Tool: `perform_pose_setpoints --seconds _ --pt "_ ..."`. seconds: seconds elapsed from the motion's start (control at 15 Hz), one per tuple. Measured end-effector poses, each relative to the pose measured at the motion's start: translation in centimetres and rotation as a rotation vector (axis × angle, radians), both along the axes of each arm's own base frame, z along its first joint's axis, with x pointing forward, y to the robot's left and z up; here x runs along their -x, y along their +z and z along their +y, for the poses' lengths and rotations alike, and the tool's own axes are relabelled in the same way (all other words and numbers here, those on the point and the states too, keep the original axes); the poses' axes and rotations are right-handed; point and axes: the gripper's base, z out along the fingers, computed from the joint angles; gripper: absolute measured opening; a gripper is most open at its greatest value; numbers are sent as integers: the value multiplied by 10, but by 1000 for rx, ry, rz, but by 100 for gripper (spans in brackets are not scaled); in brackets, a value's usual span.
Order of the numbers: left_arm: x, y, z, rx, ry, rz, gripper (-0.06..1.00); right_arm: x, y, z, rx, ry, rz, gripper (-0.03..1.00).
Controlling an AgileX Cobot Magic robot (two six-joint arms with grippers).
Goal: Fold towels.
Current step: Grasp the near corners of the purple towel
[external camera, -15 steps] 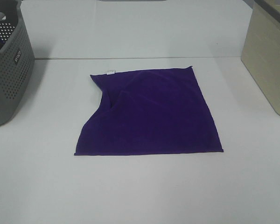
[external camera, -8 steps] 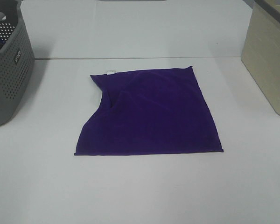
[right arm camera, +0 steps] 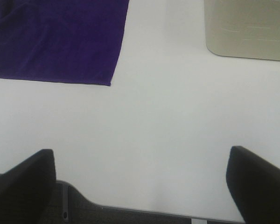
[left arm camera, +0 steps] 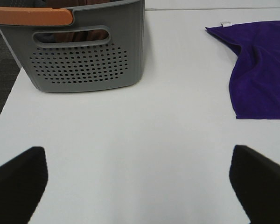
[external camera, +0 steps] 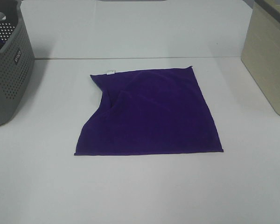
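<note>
A deep purple towel [external camera: 151, 114] lies spread flat in the middle of the white table, with a small white tag [external camera: 110, 72] at its far left corner and its left edge curled inward. It also shows in the left wrist view [left arm camera: 261, 70] and the right wrist view [right arm camera: 56, 39]. Neither gripper appears in the exterior high view. My left gripper [left arm camera: 137, 182] is open and empty over bare table near the front left. My right gripper [right arm camera: 140, 179] is open and empty over the table's front right edge. Both are well apart from the towel.
A grey perforated basket [external camera: 7, 70] stands at the left, holding brown cloth and with something orange at its rim in the left wrist view [left arm camera: 79, 46]. A beige bin [external camera: 270, 56] stands at the right, also in the right wrist view [right arm camera: 247, 28]. The table's front edge [right arm camera: 130, 207] is near.
</note>
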Motion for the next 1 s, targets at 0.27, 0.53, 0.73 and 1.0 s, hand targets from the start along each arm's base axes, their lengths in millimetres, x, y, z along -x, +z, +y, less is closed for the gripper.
perform_pose_setpoints --seconds 0.27,0.53,0.73,1.0 --pt "0 0 0 0 0 0 99 0 0 0 0 0 0 96" --pt "0 0 0 0 0 0 99 0 0 0 0 0 0 96" --pt "0 0 0 0 0 0 99 0 0 0 0 0 0 96" --pt "0 0 0 0 0 0 99 0 0 0 0 0 0 96"
